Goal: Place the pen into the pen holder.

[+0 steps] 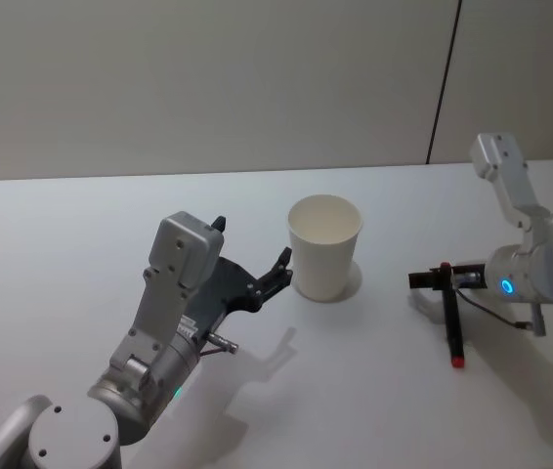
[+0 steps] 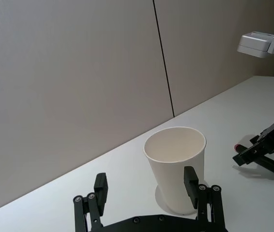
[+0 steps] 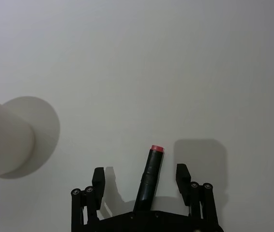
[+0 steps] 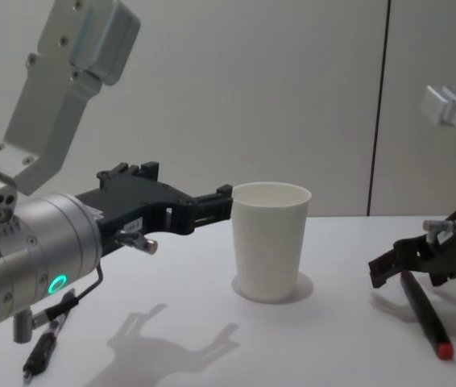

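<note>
Left gripper, jaws spread wide and empty, hangs beside pen holder; we judge to steady it. Right gripper straddles pen, jaws apart, not yet clamped.

A: Access to pen holder mouth?
B: Clear from above; left end effector, spread wide, crowds holder's left side. Bare surface lies between holder and right end effector.

White pen holder, black red-tipped pen, white table
</note>
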You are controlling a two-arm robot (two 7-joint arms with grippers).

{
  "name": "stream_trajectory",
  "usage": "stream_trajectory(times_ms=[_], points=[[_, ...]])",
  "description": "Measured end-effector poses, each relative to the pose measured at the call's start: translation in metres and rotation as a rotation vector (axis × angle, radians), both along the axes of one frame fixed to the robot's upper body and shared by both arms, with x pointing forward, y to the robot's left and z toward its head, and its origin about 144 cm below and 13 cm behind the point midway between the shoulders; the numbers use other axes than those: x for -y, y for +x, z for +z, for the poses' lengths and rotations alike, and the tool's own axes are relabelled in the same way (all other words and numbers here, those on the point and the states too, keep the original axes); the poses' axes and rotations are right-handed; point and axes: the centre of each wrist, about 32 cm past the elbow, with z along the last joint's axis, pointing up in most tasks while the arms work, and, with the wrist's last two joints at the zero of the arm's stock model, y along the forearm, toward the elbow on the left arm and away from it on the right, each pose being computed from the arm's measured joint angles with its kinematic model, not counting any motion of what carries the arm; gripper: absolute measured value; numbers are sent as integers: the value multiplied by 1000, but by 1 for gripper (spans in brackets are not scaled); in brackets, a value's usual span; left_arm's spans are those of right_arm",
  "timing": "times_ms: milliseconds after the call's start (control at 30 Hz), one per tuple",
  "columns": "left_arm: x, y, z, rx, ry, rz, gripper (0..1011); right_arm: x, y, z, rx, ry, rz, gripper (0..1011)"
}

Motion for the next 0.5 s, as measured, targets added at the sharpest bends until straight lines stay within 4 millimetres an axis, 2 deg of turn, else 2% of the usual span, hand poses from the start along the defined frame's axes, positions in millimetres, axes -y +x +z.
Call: stream_trajectory(times_ms=[100, 167, 200, 233, 333, 400, 433, 467, 500], points=[[0, 0, 0, 0, 0, 0, 1000, 1, 1, 0, -4, -3, 0, 862], [0, 0, 0, 0, 0, 0, 1000, 1, 1, 0, -5, -5, 0, 843], [0, 0, 0, 0, 0, 0, 1000, 2, 2, 0, -6, -6, -1, 786], [0, 0, 0, 0, 0, 0, 1000, 2, 2, 0, -7, -7, -1, 786], [0, 0, 0, 0, 0, 0, 1000, 3, 2, -1, -11, -10, -2, 653], [0, 0, 0, 0, 0, 0, 1000, 4, 3, -1, -12, -13, -3, 622], [0, 0, 0, 0, 0, 0, 1000, 4, 3, -2, -14, -14, -4, 572], [0, 0, 0, 0, 0, 0, 1000, 4, 3, -2, -14, -14, -4, 572], [0, 0, 0, 0, 0, 0, 1000, 5, 3, -2, -15, -16, -5, 509]])
